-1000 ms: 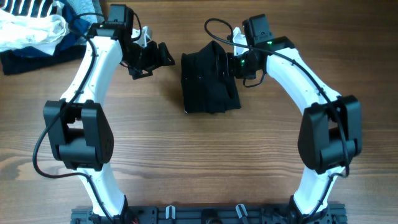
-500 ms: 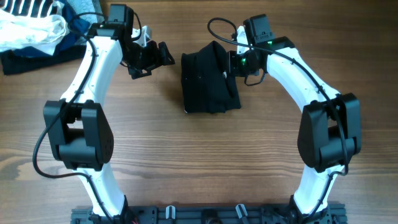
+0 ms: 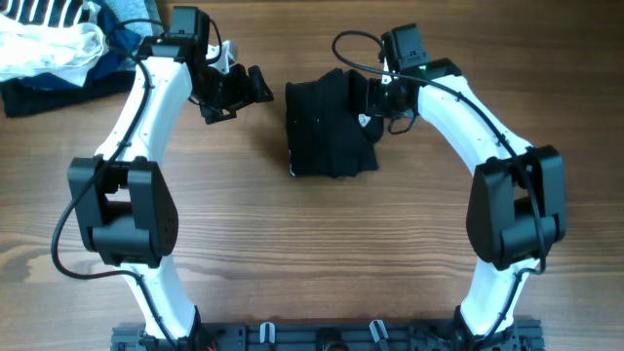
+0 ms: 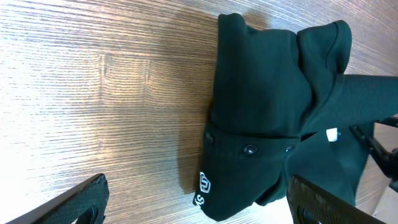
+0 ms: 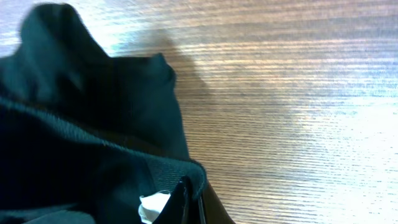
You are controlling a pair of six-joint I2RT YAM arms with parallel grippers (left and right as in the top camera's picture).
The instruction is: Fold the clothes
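The clothes [image 3: 327,127] are one black garment lying folded into a rough rectangle at the table's back middle. In the left wrist view the clothes [image 4: 261,106] show a small white logo [image 4: 204,183] at their near corner. My right gripper [image 3: 375,97] is shut on the garment's right edge, and the fabric there is pulled up toward it. In the right wrist view its shut fingertips [image 5: 189,205] pinch a black hem [image 5: 174,171] beside a white label [image 5: 152,208]. My left gripper [image 3: 234,93] hangs open to the left of the clothes, apart from them, its fingers [image 4: 81,202] spread wide.
A heap of white, striped, light-blue and navy garments [image 3: 49,49] lies at the back left corner, behind my left arm. Bare wooden table [image 3: 312,244] stretches in front of the clothes, between the two arm bases.
My right gripper has shut on the garment's right edge and drawn the fabric slightly up and to the right. The left gripper has stayed in place, open.
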